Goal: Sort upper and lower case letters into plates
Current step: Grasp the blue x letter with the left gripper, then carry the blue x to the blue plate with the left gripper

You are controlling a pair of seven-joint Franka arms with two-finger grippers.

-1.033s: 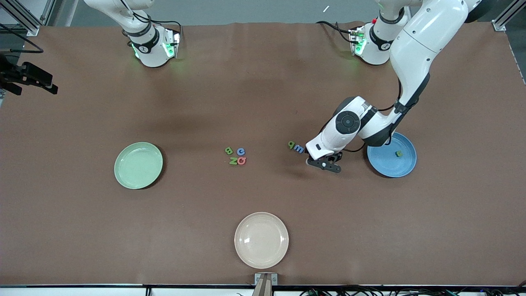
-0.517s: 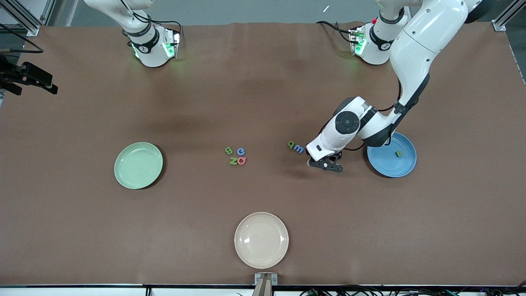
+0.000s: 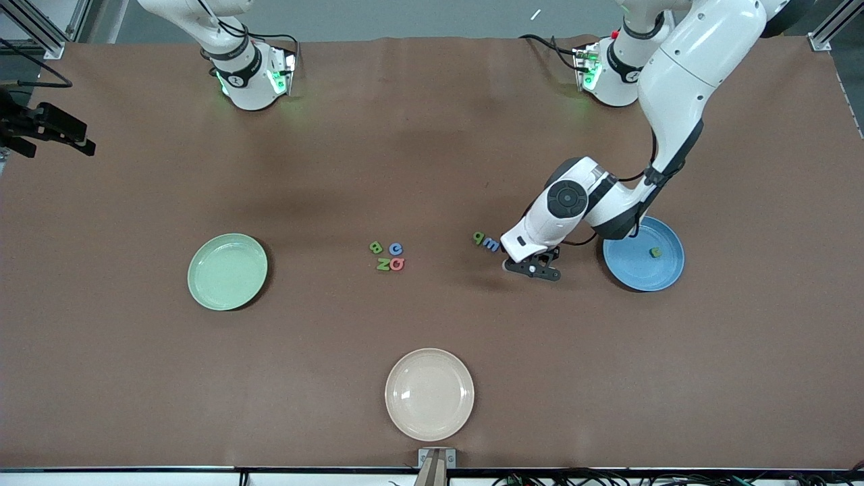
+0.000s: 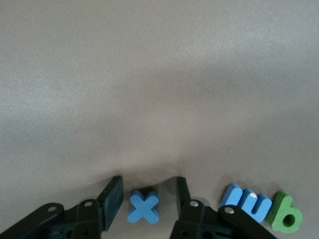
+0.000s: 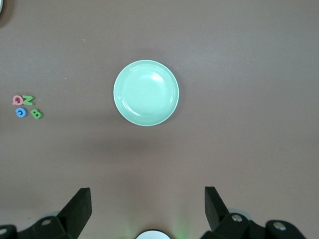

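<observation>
My left gripper (image 3: pixel 531 268) is down at the table, between the blue plate (image 3: pixel 634 268) and a green q (image 3: pixel 478 237) with a blue m (image 3: pixel 491 244). In the left wrist view its jaws (image 4: pixel 148 185) are open either side of a blue x (image 4: pixel 144 206), with a gap on each side. The blue m (image 4: pixel 246 201) and the green letter (image 4: pixel 285 218) lie beside it. One green letter (image 3: pixel 654 252) lies in the blue plate. The pale green plate (image 3: pixel 227 271) holds nothing. My right gripper (image 5: pixel 147 193) waits open, high above the table.
Several letters, green, blue and red (image 3: pixel 388 256), lie clustered mid-table between the two plates. A cream-white plate (image 3: pixel 429 394) sits near the front edge. A black device (image 3: pixel 44 125) sticks in at the right arm's end.
The left gripper's jaws have narrowed around the blue x and the hand has shifted slightly. The right arm has not moved.
</observation>
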